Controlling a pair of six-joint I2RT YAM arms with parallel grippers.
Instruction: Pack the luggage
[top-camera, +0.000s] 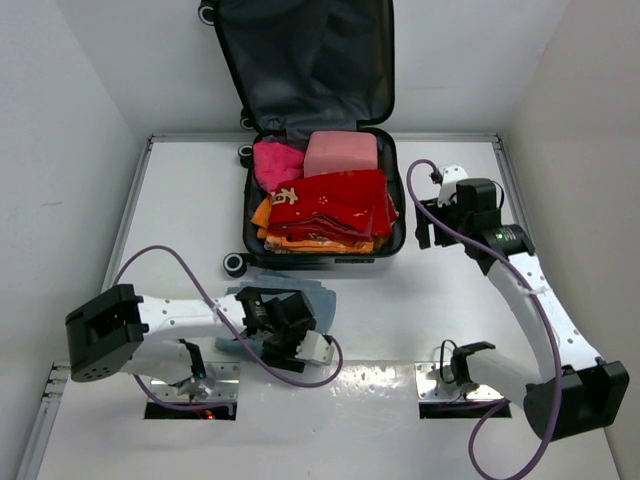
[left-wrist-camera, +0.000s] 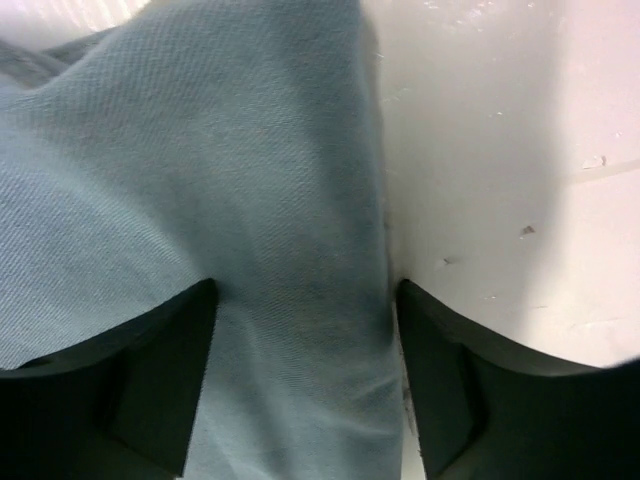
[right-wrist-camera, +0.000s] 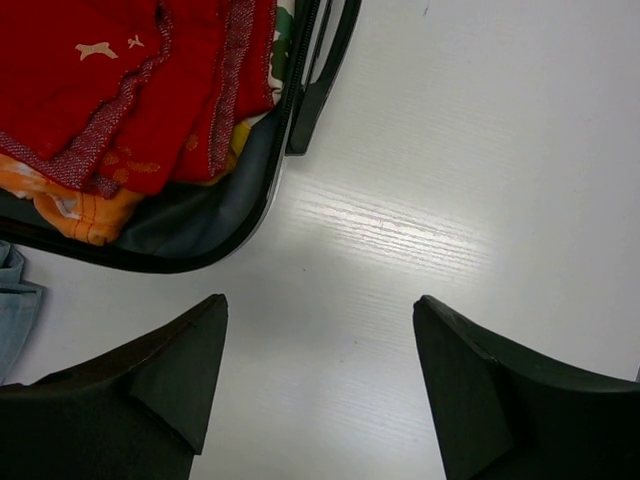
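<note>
A: Item one: luggage (top-camera: 310, 70), small black hard-shell wheeled suitcase, dark grey fabric lining. Location?

B: Far centre of the surface (top-camera: 180, 220), lid up, stacked with red, pink and orange cloths (top-camera: 330, 205).

A: Outstanding?

B: Folded blue-grey denim cloth (left-wrist-camera: 250, 180), just off its near edge. Left jaws apart, astride the fold; the suitcase lies straight beyond them. Right jaws apart, empty, beside its right edge.

White table (top-camera: 400, 330) between plain white walls (top-camera: 70, 120)
</note>
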